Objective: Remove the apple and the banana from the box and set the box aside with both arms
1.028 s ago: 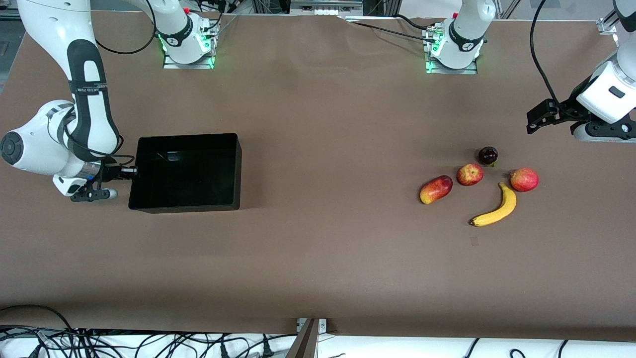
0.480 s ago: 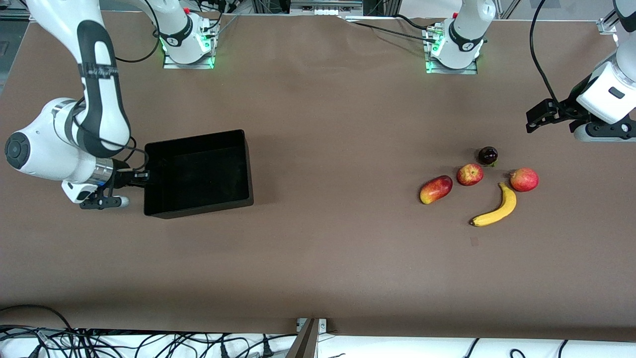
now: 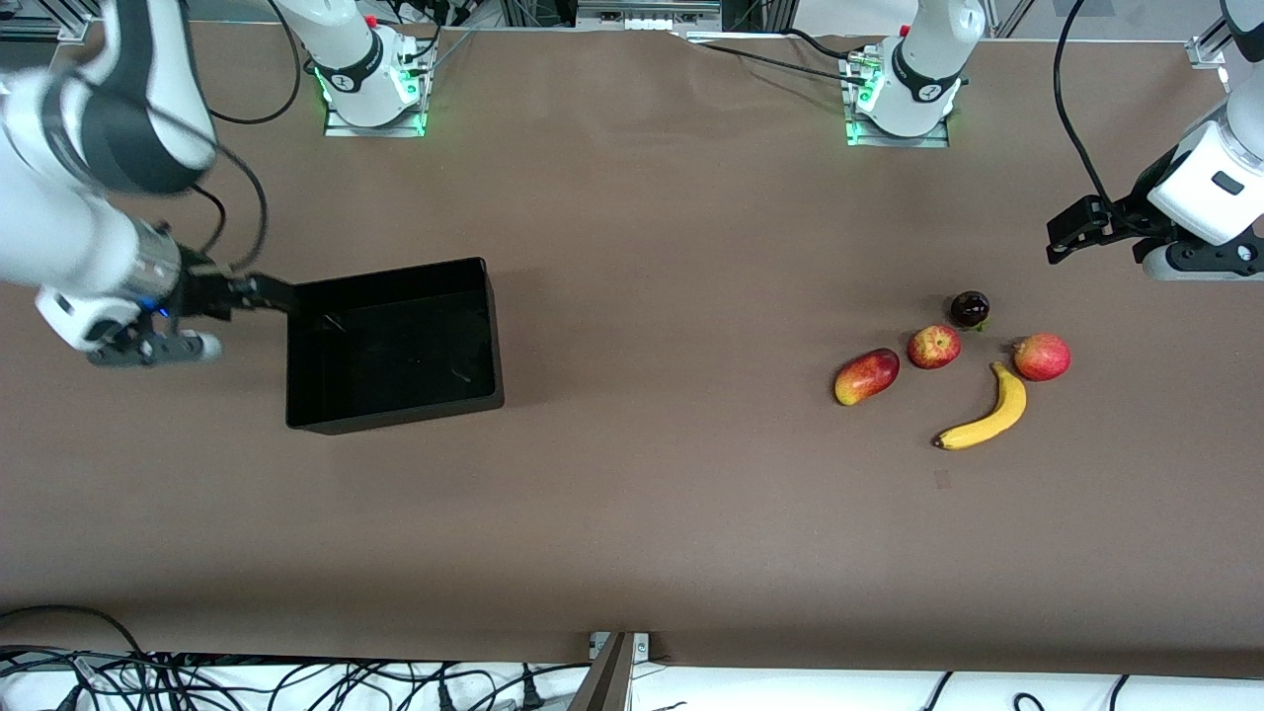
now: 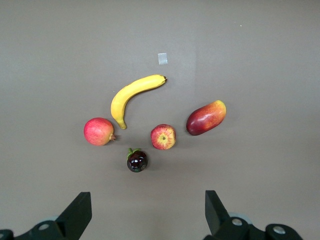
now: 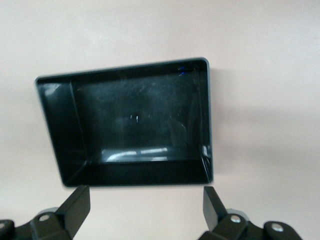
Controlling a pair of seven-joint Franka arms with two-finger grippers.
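Front view | right gripper spread, seemingly clear of box | left gripper spread, waiting

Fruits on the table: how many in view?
5, clustered toward the left arm's end: dark purple fruit farthest from the front camera; mango-like fruit, small apple and round red fruit in a row; banana nearest. The black box looks empty.

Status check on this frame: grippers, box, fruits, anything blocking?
Right gripper open, off the box wall. Left gripper open, waiting above the banana and apple. Box empty, nothing in the way.
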